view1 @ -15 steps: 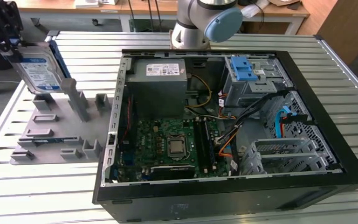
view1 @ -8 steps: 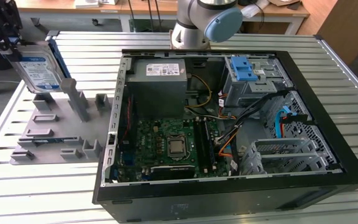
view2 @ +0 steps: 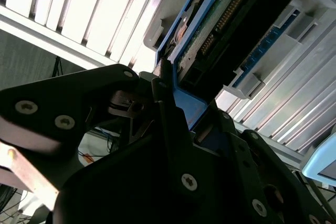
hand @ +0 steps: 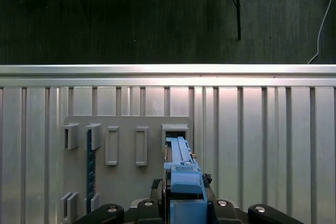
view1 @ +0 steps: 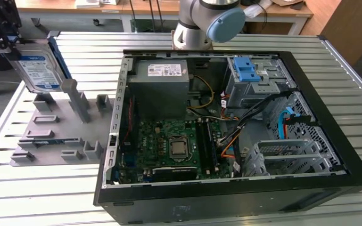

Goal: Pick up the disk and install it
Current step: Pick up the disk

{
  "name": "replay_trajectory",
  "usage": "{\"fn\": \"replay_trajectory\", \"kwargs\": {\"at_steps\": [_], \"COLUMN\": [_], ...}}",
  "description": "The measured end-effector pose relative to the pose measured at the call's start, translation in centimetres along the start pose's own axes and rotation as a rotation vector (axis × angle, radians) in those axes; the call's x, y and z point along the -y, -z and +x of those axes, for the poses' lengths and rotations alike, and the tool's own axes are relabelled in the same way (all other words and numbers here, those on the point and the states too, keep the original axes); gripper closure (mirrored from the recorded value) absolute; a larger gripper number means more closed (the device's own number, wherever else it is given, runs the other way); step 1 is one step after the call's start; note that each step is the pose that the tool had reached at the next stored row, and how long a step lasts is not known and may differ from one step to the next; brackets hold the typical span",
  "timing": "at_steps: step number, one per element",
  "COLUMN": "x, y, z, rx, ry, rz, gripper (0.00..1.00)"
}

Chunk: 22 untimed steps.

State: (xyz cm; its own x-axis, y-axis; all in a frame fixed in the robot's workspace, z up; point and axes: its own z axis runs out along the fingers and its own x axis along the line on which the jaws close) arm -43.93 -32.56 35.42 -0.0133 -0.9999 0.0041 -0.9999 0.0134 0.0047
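Gripper [view2: 176, 103] jaws are clamped on the disk [view2: 223, 22], its blue edge between them; I see it over the grey fixture [view1: 49, 136].

Black hand [view1: 6, 43] at the exterior view's left, fingers [view2: 170, 124] tight on the disk [view1: 37, 70].

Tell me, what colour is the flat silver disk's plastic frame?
The disk's frame is blue; see first wrist view.
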Motion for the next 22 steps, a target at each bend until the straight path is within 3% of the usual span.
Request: {"fn": "replay_trajectory", "kwargs": {"at_steps": [22], "x": [0.0], "y": [0.59], "z": [0.0], "rx": [0.0001], "ry": [0.0], "rz": [0.0002], "gripper": [0.64]}}
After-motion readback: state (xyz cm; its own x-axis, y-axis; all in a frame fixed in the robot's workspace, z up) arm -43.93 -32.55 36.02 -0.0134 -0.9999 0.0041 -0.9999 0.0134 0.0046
